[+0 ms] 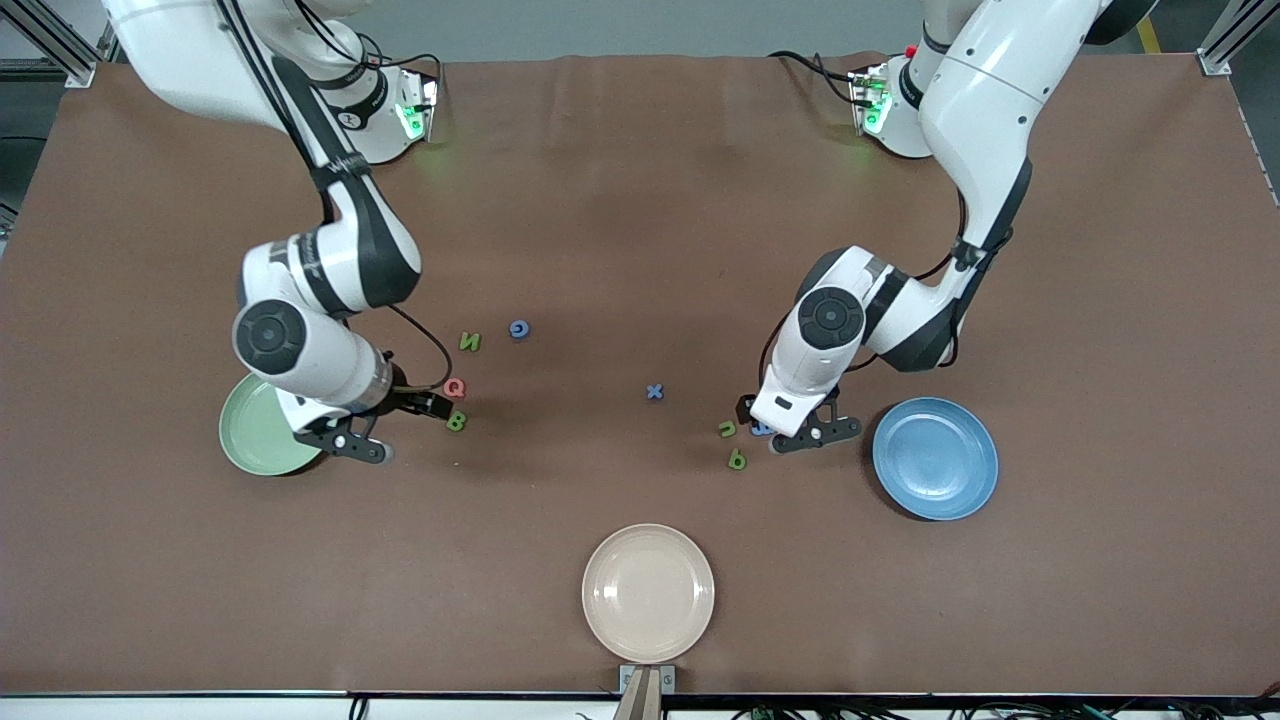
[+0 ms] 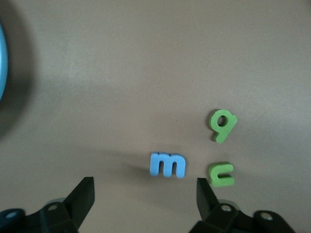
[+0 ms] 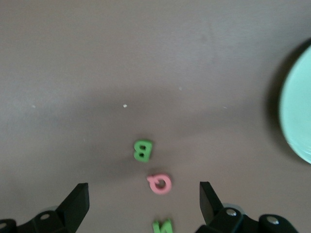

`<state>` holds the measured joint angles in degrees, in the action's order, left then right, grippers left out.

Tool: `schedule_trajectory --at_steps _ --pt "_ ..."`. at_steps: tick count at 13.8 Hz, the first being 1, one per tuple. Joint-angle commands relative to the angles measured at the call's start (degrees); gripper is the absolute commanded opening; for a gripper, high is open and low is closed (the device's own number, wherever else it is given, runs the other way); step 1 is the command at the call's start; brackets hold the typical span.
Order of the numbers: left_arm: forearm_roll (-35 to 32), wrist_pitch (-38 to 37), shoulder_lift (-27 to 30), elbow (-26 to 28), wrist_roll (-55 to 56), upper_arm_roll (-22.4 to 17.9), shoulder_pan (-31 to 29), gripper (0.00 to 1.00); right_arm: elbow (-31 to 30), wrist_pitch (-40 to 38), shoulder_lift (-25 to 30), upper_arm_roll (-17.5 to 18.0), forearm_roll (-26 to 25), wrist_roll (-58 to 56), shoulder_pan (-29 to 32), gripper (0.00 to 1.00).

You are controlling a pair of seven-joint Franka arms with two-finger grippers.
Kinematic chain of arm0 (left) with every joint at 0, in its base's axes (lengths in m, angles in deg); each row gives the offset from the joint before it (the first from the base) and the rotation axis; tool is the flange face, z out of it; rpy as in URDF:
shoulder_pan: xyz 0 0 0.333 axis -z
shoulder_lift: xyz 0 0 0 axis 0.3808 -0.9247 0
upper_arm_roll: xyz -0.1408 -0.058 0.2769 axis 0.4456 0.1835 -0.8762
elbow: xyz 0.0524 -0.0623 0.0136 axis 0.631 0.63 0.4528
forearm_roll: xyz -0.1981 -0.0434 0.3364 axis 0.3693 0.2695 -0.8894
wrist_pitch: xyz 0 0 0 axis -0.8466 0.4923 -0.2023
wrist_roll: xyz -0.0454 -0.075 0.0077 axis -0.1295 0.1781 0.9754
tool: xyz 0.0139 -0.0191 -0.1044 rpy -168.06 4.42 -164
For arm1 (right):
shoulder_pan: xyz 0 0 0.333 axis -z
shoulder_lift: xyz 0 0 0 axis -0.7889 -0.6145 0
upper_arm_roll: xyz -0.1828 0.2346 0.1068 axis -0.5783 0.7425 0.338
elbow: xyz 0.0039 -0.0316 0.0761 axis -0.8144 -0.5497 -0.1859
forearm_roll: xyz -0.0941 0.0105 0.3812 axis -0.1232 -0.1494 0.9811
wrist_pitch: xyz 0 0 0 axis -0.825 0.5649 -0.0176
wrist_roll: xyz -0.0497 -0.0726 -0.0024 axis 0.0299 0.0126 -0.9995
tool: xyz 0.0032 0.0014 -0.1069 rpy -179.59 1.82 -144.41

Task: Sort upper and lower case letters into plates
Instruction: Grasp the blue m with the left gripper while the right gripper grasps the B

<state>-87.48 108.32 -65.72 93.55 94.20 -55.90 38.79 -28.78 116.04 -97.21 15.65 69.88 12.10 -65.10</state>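
Observation:
My right gripper (image 1: 415, 404) is open and well above the table beside the pale green plate (image 1: 250, 440). Ahead of its fingers (image 3: 77, 196) lie a pink Q (image 3: 160, 183), a green B (image 3: 143, 150) and a green N (image 3: 163, 226). My left gripper (image 1: 775, 425) is open and low beside the blue plate (image 1: 935, 458). A blue m (image 2: 167, 165) lies just ahead of its open jaws, with a green u (image 2: 221, 174) and a green q (image 2: 222, 125) beside it. A blue c (image 1: 519, 329) and a blue x (image 1: 654, 392) lie on the mid table.
A beige plate (image 1: 648, 592) sits at the table edge nearest the front camera, midway between the arms. Both plates for sorting hold no letters. The brown table top (image 1: 640, 180) is bare toward the robots' bases.

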Motion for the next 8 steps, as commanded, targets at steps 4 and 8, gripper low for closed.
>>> schedule_trajectory --at_steps 4,8 --pt "-1.70 5.45 -4.40 -1.48 0.10 0.07 0.03 0.76 0.47 9.32 -7.65 -0.30 0.14 1.19 0.01 0.90" --pt "-1.35 5.45 -5.63 -2.54 0.19 0.07 0.20 0.73 0.29 9.33 -8.89 -0.30 0.14 1.28 -0.17 0.78"
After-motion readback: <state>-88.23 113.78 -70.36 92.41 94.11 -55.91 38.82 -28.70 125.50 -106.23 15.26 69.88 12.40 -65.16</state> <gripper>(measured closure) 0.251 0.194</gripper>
